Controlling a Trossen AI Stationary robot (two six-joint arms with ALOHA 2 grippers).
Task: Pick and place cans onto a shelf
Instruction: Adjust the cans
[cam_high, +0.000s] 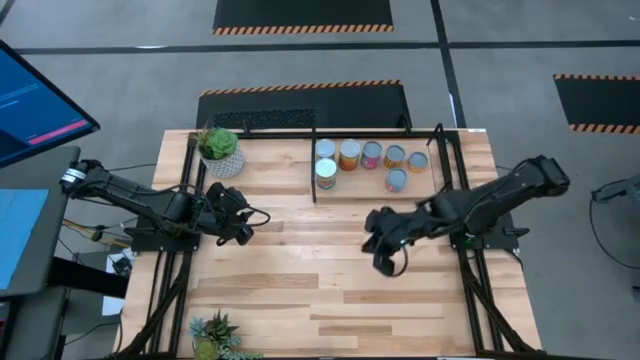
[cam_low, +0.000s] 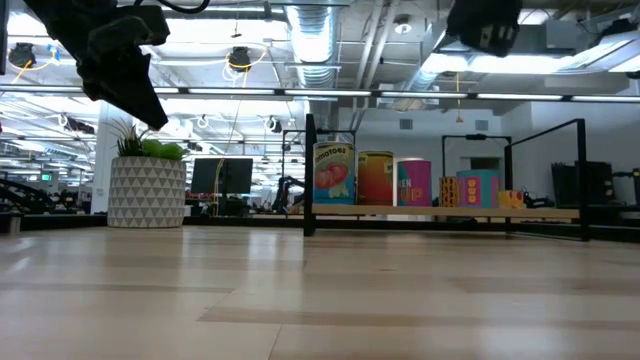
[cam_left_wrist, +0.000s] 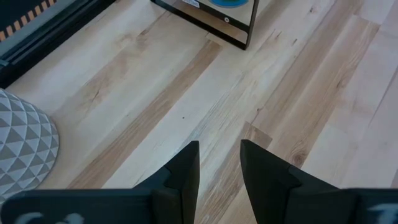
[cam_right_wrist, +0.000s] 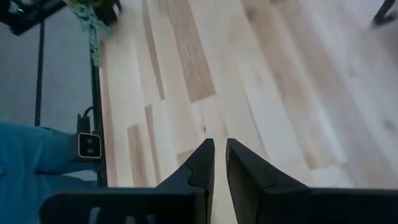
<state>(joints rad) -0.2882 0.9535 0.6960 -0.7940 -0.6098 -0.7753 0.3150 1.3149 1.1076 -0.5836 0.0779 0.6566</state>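
While both grippers' jaws hang empty, slightly parted, the cans (cam_low: 334, 173) on the shelf (cam_low: 440, 212) show one label reading "tomatoes".

The nearest can (cam_low: 334, 173) carries a label word that looks like "tomatoes"; other labels are too small to read.

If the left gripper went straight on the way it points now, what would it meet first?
Probably bare tabletop: the left gripper tilts down at open wood. The shelf's black rod corner lies farther along, though depth is unclear.
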